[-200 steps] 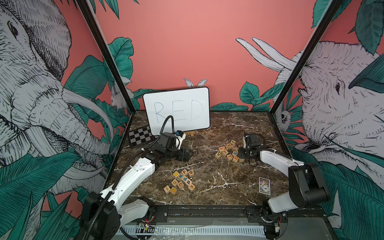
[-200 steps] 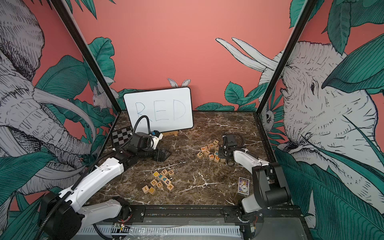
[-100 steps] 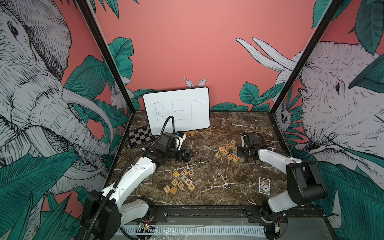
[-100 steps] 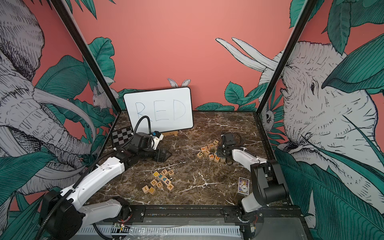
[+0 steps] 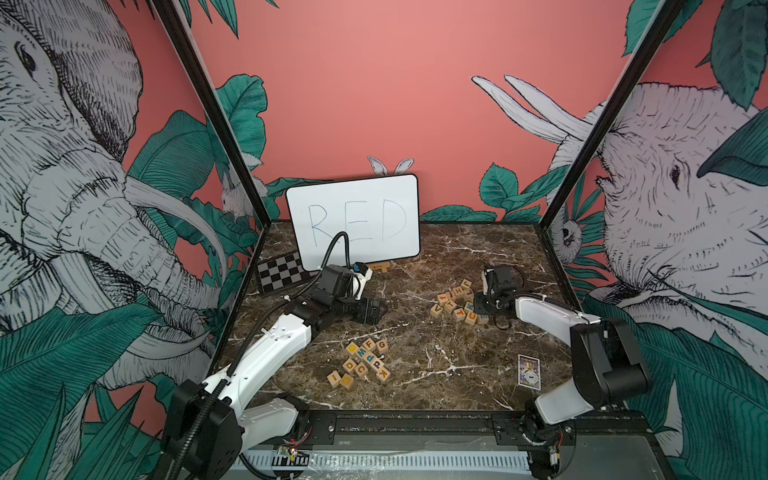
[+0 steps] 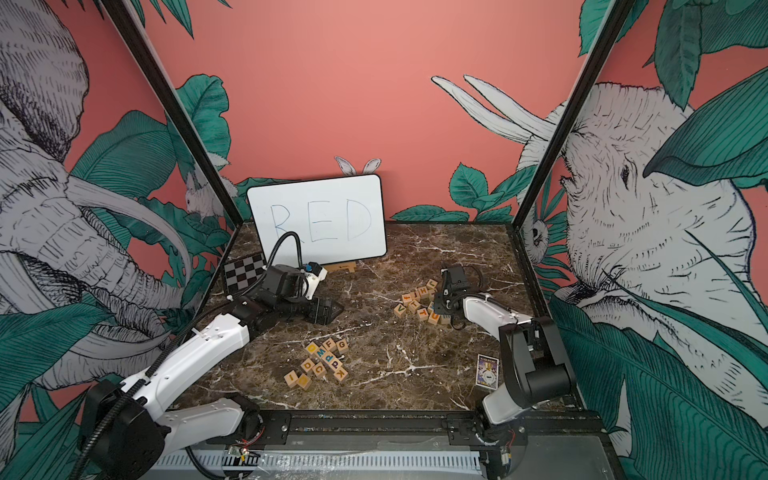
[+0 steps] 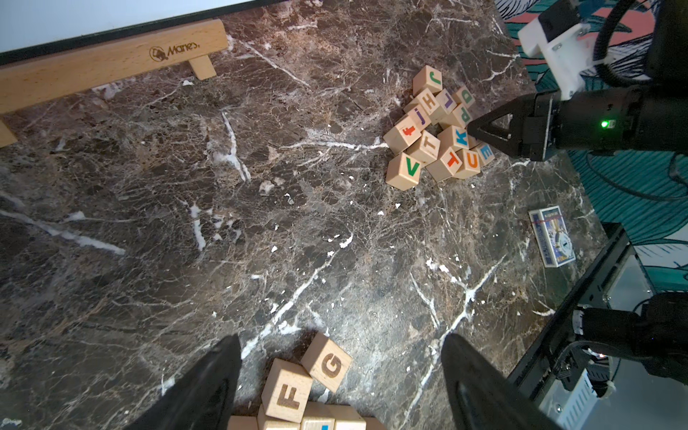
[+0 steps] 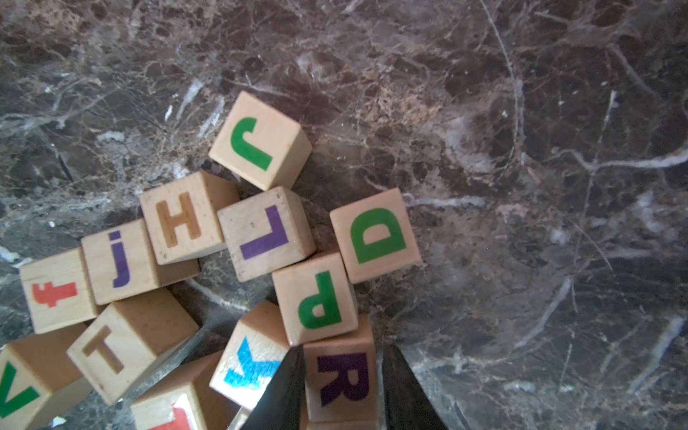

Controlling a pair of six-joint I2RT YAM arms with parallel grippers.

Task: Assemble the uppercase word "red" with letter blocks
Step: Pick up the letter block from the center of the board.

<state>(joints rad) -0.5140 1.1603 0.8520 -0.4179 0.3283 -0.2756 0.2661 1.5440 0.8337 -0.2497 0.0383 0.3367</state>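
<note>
Two heaps of letter blocks lie on the marble floor. The far right heap (image 5: 455,303) holds a purple R block (image 8: 342,379), a green D block (image 8: 376,234) and a blue E block (image 7: 486,152). My right gripper (image 8: 340,357) is low at that heap's right side, shut on the R block with a finger on either side. A green P block (image 8: 316,298) leans over the R block's far edge. My left gripper (image 7: 340,338) hangs open above the near heap (image 5: 363,361), with the F block (image 7: 288,391) and G block (image 7: 327,363) between its fingers, untouched.
A white board (image 5: 355,224) with "RED" written on it stands on a wooden stand (image 7: 111,63) at the back. A checkerboard plate (image 5: 282,272) lies at the back left. A small card box (image 5: 529,371) lies front right. Walls close in three sides.
My left gripper's jaws have spread wider. The right gripper's jaws have drawn in on the R block. Both arms have hardly shifted.
</note>
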